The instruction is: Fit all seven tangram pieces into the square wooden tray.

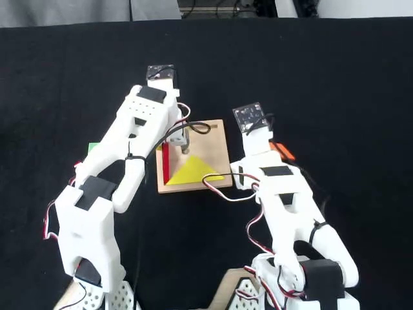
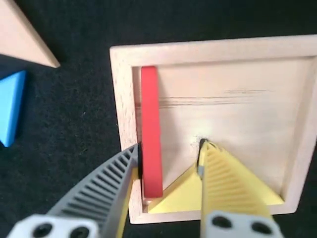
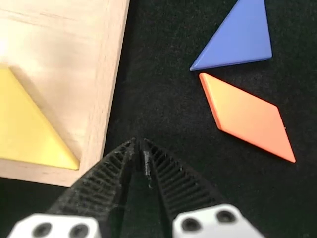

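Tray [image 1: 213, 147] sits mid-counter [image 1: 335, 77] between the two arms.

Findings:
- The yellow triangle [image 2: 178, 194] lies flat on the tray floor against one wall.
- The red piece [image 2: 151, 129] is up on edge along the adjoining wall and is not seated. One end meets the yellow triangle. You cannot tell from these views whether it rides on the triangle or merely touches it.
- The left gripper [image 2: 168, 146] is low in the tray with its jaws apart, straddling that end of the red piece. The grey finger is at the wall side, just beside the piece. The other finger is over the triangle's tip, well clear of the red. Nothing is clamped.
- The right gripper [image 3: 141, 146] has its jaws together and is empty. It hangs over the counter just outside a tray corner, near the blue triangle [image 3: 237, 37] and orange parallelogram [image 3: 245, 116].

Assessment: the step in hand appears to be laying the red piece flat.

Recommendations:
- Tip the red piece's upper edge toward the open floor with the wall-side finger rather than squeezing hard; a narrow piece on edge may skid or spring out.
- Keep the far finger off the yellow triangle so it is not shoved out of place.
- Check that the red end clears the triangle before pressing it down.
- Hold the right arm outside the tray.
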Motion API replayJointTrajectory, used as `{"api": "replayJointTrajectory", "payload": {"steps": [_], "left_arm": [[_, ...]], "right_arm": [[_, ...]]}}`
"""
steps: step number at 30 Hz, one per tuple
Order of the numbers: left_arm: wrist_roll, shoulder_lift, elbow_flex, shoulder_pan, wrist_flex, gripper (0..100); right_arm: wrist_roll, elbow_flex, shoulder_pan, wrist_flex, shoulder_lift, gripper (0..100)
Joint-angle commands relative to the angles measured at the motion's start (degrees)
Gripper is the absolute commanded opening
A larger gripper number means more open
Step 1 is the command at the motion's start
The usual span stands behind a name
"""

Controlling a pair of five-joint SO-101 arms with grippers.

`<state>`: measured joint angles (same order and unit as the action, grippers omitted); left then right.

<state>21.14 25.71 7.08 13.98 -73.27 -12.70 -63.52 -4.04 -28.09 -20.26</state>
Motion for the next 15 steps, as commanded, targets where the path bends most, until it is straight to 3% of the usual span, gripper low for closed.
{"api": "replayJointTrajectory", "payload": {"steps": [1, 15], "left_arm": [[0.7, -0.4, 3.6, 0.0, -1.1, 21], [0.8, -0.4, 9.9, 5.0, -9.3, 21]], "right_arm": [[-1.2, 0.2, -0.8, 1.0, -2.1, 1.1], [-1.2, 0.2, -0.8, 1.0, -2.1, 1.1]]}}
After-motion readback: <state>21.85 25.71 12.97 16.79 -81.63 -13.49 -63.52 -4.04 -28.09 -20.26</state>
